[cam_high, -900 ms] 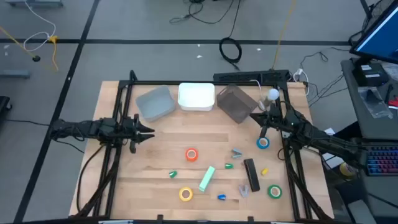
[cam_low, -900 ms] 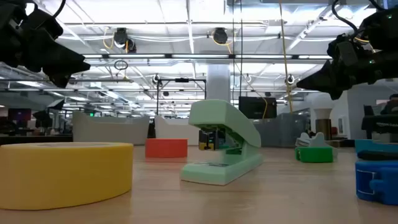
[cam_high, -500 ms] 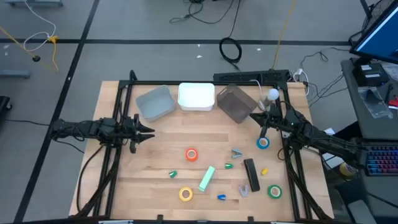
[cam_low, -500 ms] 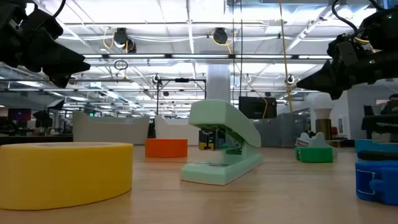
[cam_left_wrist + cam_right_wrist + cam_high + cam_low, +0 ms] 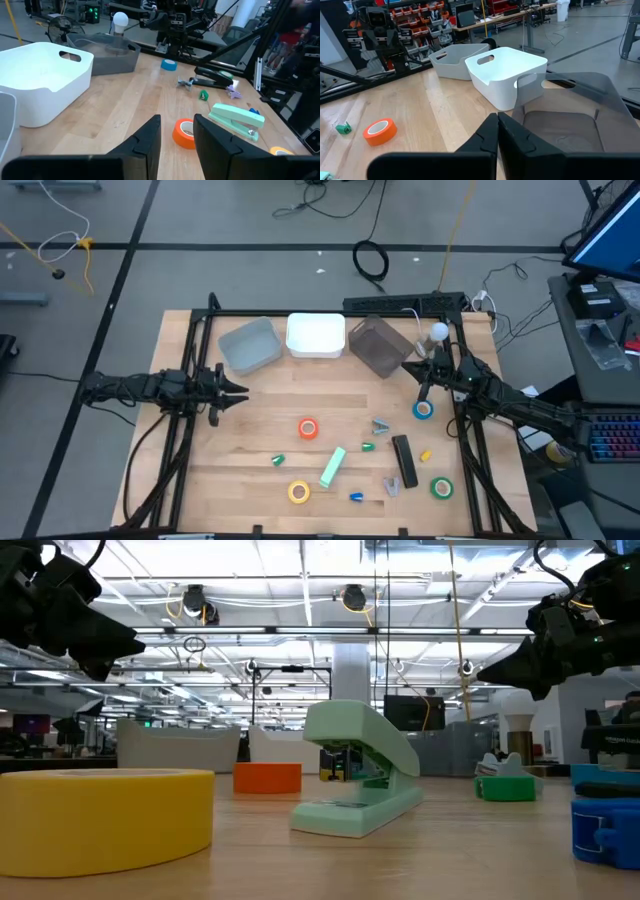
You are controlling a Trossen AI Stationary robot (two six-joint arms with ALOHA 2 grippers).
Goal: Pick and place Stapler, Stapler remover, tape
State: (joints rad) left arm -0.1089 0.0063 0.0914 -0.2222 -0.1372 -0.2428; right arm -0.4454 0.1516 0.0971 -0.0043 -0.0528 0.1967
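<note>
A mint-green stapler [image 5: 333, 466] and a black stapler [image 5: 404, 460] lie on the wooden table toward its near edge. A small grey-blue stapler remover [image 5: 381, 424] lies between them, and a purplish one [image 5: 392, 485] lies near the black stapler's near end. The tape rolls lie flat: orange [image 5: 308, 429], yellow [image 5: 299, 492], blue [image 5: 423, 410] and green [image 5: 441, 487]. My left gripper [image 5: 247, 392] hovers open at the table's left, pointing right, with nothing between its fingers [image 5: 150, 137]. My right gripper [image 5: 404, 366] hovers shut at the right, beside the dark bin.
Three bins stand along the far edge: grey-blue [image 5: 250, 345], white [image 5: 316, 335] and dark grey [image 5: 380, 347]. Small coloured bits, such as a green one [image 5: 278, 460] and a blue one [image 5: 357, 497], lie among the objects. Bare wood [image 5: 300, 395] shows between the grippers.
</note>
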